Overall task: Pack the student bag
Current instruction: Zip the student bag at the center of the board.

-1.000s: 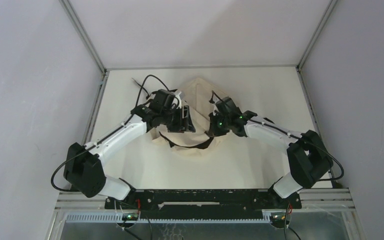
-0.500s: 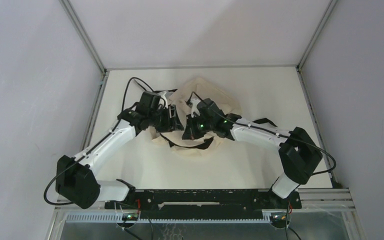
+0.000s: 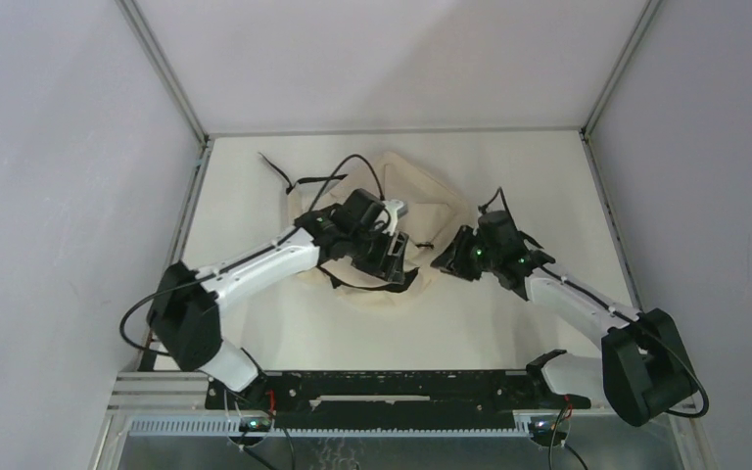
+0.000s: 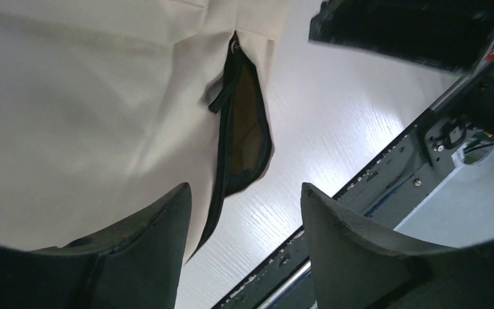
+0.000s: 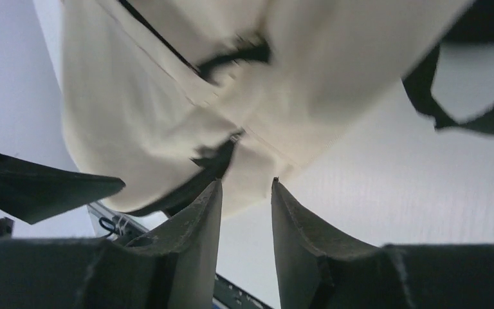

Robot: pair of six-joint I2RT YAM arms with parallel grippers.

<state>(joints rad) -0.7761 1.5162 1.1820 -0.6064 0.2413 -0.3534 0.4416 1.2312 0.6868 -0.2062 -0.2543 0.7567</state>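
The white counter (image 3: 509,176) carried the student bag (image 3: 419,186), a soft cream-beige backpack that lay slumped on it, with bare counter showing all round the bag. The left arm (image 3: 255,264) reached in from the bag's near left side and crossed over its near half. The right arm (image 3: 578,299) came in from the bag's near right side and ended just beside its right edge. The left gripper (image 4: 244,188) hung over the bag's near part with its jaws standing wide apart and gripping nothing; in the left wrist view the cream fabric and a strip of counter showed through the gap. The right gripper (image 5: 246,183) pointed at the bag's right side with its jaws a little apart and closed on nothing, the bag's fabric lying beyond the fingertips rather than between them. A black strap (image 5: 450,112) looped out from the bag over the counter. A black-trimmed zipper opening (image 4: 244,129) gaped at the bag's edge, showing a brown lining, just beyond the left gripper's fingers. A thin black cable (image 3: 338,171) arched above the bag's far left part.
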